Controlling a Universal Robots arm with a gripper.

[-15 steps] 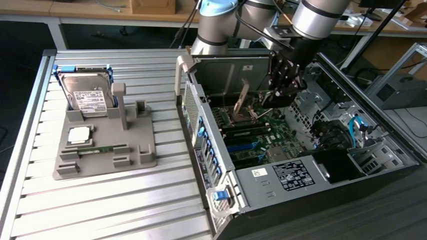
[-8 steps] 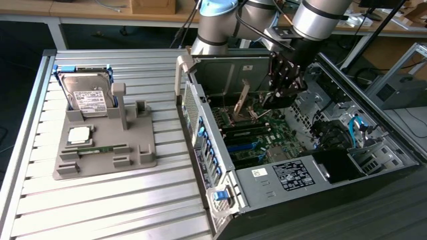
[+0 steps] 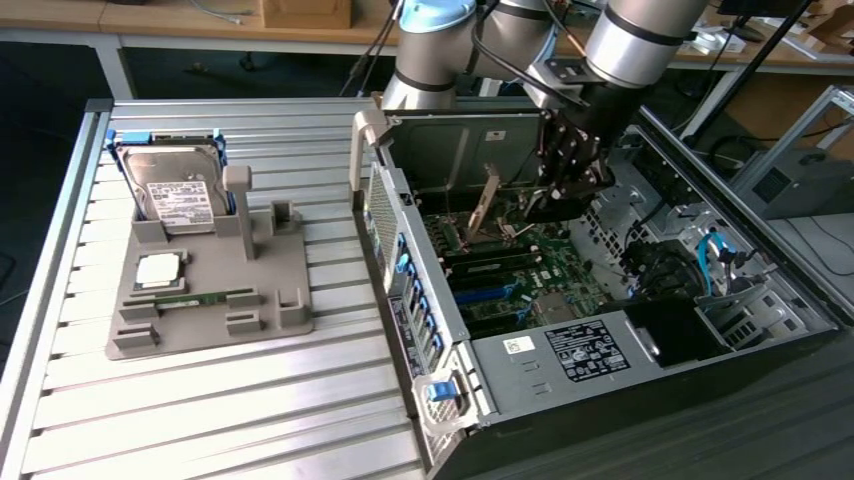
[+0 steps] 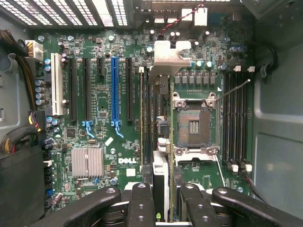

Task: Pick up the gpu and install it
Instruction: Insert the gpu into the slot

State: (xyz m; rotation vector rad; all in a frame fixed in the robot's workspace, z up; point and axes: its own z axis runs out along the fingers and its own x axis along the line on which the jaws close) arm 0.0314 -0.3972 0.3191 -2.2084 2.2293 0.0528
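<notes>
Inside the open computer case (image 3: 390,205), the robot arm's gripper (image 4: 165,208) was closed narrow on the gpu (image 4: 161,175), a finger on each face, and held the card edge-on over the motherboard (image 4: 102,106), with its silver bracket (image 4: 168,56) at the far end. The card ran parallel to the blue slot (image 4: 115,90), near it but off to one side. Whether its lower edge touched the board could not be told. The work appeared to stand at the install step: the card was lifted and in hand but not visibly seated. Seating it would likely call for squaring the connector edge over a slot beside the blue slot, keeping the card upright, and a straight, even press.
</notes>
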